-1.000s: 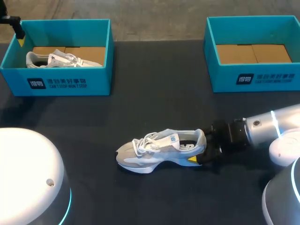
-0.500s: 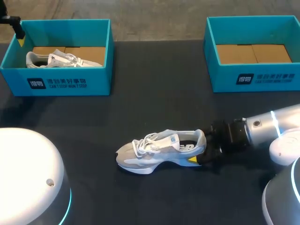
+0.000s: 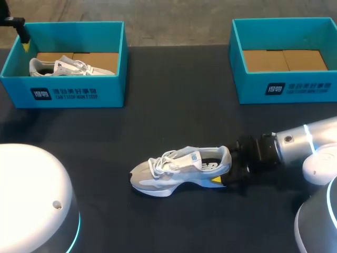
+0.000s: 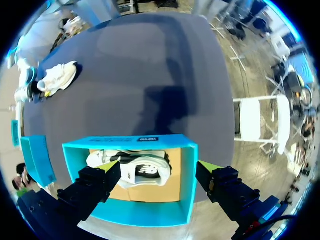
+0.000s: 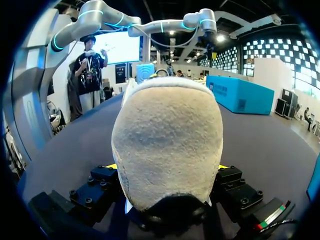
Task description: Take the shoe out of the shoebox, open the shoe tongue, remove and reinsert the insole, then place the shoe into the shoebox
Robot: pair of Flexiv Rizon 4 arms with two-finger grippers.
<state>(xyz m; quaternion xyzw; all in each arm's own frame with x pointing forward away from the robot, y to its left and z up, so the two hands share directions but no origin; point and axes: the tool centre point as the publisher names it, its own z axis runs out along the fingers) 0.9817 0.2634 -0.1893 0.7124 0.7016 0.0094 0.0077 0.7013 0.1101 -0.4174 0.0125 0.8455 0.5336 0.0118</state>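
A grey and white shoe [image 3: 179,168] lies on its sole in the middle of the dark table, toe to the left. My right gripper [image 3: 224,171] comes in from the right and is shut on its heel. In the right wrist view the suede heel [image 5: 167,135] fills the space between the two fingers, and both touch it. My left gripper [image 3: 22,32] hangs open above the back left corner of the left shoebox [image 3: 79,95]. In the left wrist view the left gripper [image 4: 157,167] looks down on a second shoe [image 4: 135,170] lying in that box.
A second blue shoebox [image 3: 295,89] stands at the back right with only its cardboard floor showing. The white housings of my arms [image 3: 31,200] rise over the near left and near right corners of the table.
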